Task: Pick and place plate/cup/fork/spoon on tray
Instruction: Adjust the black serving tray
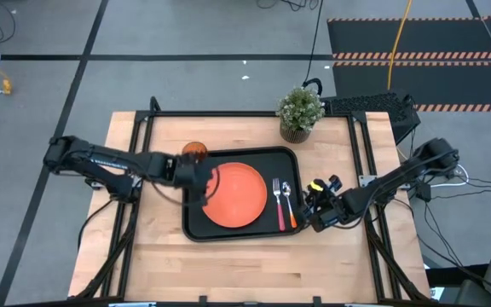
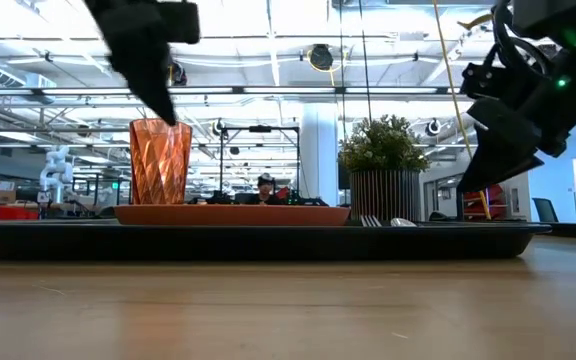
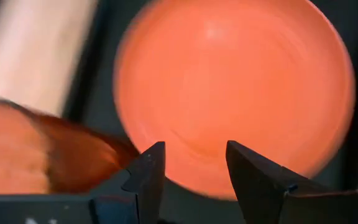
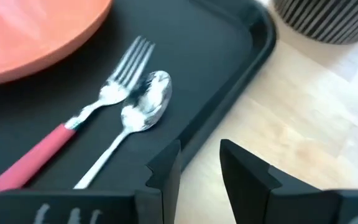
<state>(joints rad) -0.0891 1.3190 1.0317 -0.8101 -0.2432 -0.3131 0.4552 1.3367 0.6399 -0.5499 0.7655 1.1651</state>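
1. The black tray [image 1: 196, 228] is lying on the wooden table [image 1: 254, 264].
2. The orange plate [image 1: 236, 195] is resting flat mid-tray; the left gripper [image 3: 194, 171] is hovering over its rim, fingers apart, empty.
3. The amber cup [image 1: 194, 152] is standing at the tray's far left corner.
4. The fork [image 4: 73, 121] and spoon [image 4: 138, 118] are lying side by side on the tray, right of the plate; the right gripper [image 4: 201, 165] is hanging above the tray's right rim, fingers apart, empty.
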